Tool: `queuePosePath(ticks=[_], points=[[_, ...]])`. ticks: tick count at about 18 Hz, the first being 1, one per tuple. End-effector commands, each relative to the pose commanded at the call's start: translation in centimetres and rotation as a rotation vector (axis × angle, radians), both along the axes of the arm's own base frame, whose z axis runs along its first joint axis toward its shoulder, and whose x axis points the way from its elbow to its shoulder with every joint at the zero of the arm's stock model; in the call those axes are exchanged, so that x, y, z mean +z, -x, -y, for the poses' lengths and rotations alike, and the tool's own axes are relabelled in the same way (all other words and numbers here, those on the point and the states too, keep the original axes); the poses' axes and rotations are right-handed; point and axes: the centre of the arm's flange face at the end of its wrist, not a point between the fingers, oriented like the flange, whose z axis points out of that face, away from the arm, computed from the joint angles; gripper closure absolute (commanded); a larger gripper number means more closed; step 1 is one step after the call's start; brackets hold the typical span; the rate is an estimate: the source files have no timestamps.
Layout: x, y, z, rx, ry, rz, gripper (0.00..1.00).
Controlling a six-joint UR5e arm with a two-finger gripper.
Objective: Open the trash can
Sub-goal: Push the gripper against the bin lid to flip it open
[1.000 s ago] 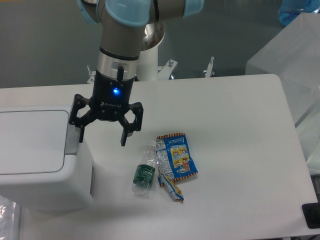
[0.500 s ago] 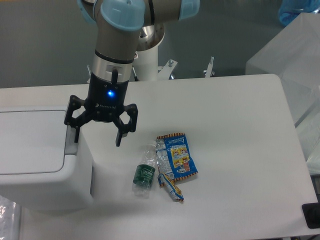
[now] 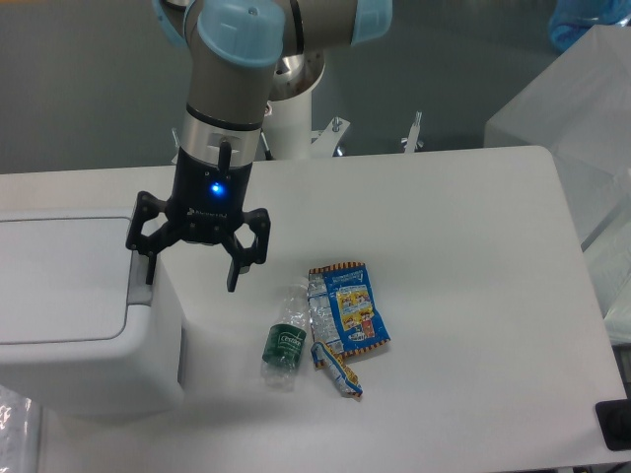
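- White plastic dominates the near left corner: the large boxy white trash can (image 3: 84,315) with rounded corners sits at the table's left edge, its flat white lid (image 3: 59,281) down and level.
- Grey rectangular tab (image 3: 141,274) runs along the lid's right edge — narrow, upright in the frame, partly behind one finger.
- Black two-finger gripper (image 3: 192,278) hangs from the silver-and-pale-blue arm, a small blue light glowing on its body.
- Jaws stand wide apart. One fingertip (image 3: 150,272) sits at the tab, at the can's right edge; contact or a small gap — cannot tell from this angle. The other fingertip (image 3: 234,281) is out over bare table to the right of the can.
- Nothing held between the fingers.
- White table top (image 3: 463,296), matte, rounded far-right corner.
- Small clear plastic bottle with a green label (image 3: 284,340) lies on its side near the table's middle, right of the can and apart from it, below the free fingertip.
- Blue-and-orange foil snack packet (image 3: 347,307) lies flat just beside the bottle on its right.
- A smaller twisted blue-and-yellow wrapper (image 3: 338,369) lies at the packet's lower left corner, touching or nearly so.
- Translucent white box (image 3: 582,128) stands off the table's far right side, a blue shape showing above it.
- White pedestal of the arm (image 3: 291,118) rises behind the table's far edge.
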Motion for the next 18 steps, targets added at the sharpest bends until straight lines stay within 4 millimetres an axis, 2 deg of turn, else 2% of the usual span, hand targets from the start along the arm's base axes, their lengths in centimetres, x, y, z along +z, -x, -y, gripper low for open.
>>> queuePosePath(ticks=[14,16,18], points=[[-0.5,-0.2,0.2,-0.001,0.008,0.004,0.00],[0.8,0.0,0.1,-0.004,-0.011,-0.015,0.00],[3.9,1.0,-0.3,0.002,-0.057,-0.058,0.00]])
